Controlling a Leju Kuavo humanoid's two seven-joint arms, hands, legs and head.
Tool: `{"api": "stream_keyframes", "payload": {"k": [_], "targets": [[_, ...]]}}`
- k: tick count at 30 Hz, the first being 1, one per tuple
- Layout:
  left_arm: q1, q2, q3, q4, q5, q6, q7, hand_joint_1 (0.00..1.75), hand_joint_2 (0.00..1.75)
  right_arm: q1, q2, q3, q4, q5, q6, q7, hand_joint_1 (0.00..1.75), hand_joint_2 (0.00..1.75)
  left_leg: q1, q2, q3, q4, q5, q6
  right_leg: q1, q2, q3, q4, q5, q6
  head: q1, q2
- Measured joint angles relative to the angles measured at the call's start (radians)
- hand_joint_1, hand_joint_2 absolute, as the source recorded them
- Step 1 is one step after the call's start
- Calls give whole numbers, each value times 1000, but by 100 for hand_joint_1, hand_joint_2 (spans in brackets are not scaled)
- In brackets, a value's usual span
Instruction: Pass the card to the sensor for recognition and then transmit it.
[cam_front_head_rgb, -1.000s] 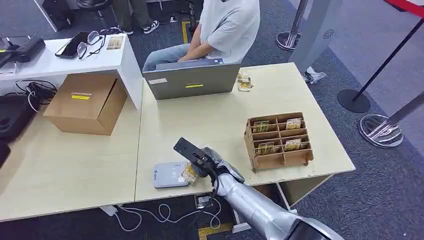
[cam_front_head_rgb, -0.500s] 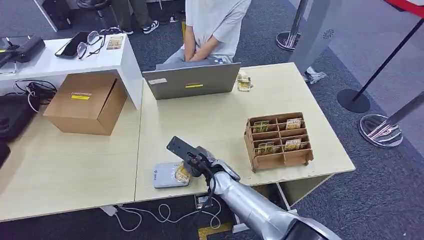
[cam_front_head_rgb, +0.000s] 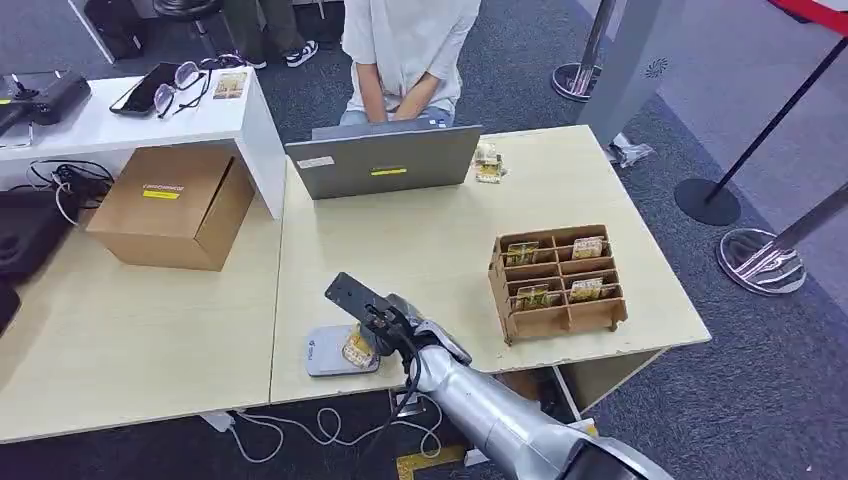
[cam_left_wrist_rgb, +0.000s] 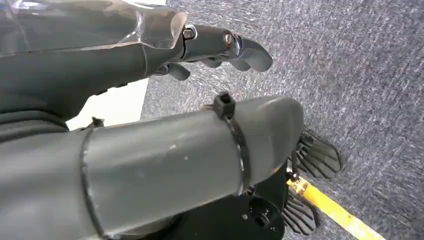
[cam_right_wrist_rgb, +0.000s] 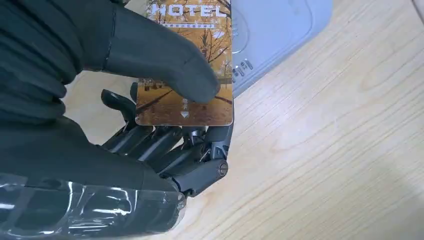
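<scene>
1. Your right hand (cam_front_head_rgb: 385, 325) pinched the card (cam_right_wrist_rgb: 186, 65) between the thumb on its printed face and the fingers (cam_right_wrist_rgb: 165, 142) behind it. The card read HOTEL, with an autumn tree picture.
2. Change: over the last second the hand carried the card leftward, from over the grey sensor's right edge to a little farther over it. In the head view the card (cam_front_head_rgb: 357, 347) overlapped the sensor's right part.
3. In the right wrist view the card's far end lay over the sensor (cam_right_wrist_rgb: 280, 35) and its near end over bare table (cam_right_wrist_rgb: 325, 150). You couldn't tell whether card and sensor touched.
4. Meaning for the task: the read step looked underway, not confirmed; no light or signal was visible. The hand-off was not yet done.
5. Your left hand (cam_left_wrist_rgb: 220, 47) hung over grey carpet, holding nothing, fingers slightly curled and apart.
6. A person in a white shirt (cam_front_head_rgb: 405, 40) sat behind the laptop (cam_front_head_rgb: 385, 160) across the table, likely the receiver.
7. The wooden card rack (cam_front_head_rgb: 555, 280) stood to the right, well apart from the hand, with cards in several slots.
</scene>
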Motion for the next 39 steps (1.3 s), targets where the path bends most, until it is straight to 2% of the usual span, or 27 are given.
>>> {"api": "stream_keyframes", "payload": {"k": [12,16,23,39], "targets": [[-4,-3,0,1,6,2,-2,0,0,-1,18,-1,35,-10,-25,1,175,175,0,0,0,0,0,0,0,0,0,0,0,0,0,0],[-11,-9,0,2,8,23,10,0,0,-8,27,-5,45,-13,-31,21,175,175,0,0,0,0,0,0,0,0,0,0,0,0,0,0],[-48,-36,0,1,32,74,34,0,0,-28,48,-8,61,-21,-10,31,175,175,0,0,0,0,0,0,0,0,0,0,0,0,0,0],[-63,-50,0,1,26,74,30,0,0,-36,68,-8,70,-20,18,18,175,175,0,0,0,0,0,0,0,1,0,0,0,0,0,0]]}}
